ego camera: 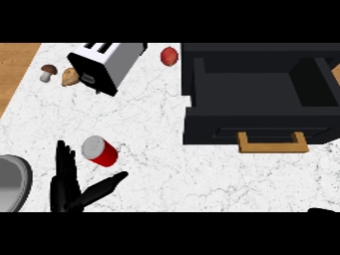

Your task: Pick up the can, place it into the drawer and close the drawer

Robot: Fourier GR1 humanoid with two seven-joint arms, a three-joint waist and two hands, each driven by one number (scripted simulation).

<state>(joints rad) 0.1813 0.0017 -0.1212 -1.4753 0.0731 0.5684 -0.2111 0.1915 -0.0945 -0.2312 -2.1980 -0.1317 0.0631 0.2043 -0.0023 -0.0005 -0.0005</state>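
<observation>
A red can (100,151) with a silver top lies on the white marble counter, left of centre. Just below and left of it is my left hand (67,188), open, fingers straight up and thumb spread to the right; it is close to the can but apart from it. The black drawer (264,117) stands pulled open at the right, its inside empty, with a wooden handle (272,143) on its front. Only a dark sliver of my right hand (325,210) shows at the lower right edge; its fingers are hidden.
A toaster (104,64) stands at the back left, with a mushroom (47,72) and a brown lump (71,76) beside it. A red tomato-like thing (169,56) lies near the drawer's back corner. A round grey metal container (2,182) fills the lower left.
</observation>
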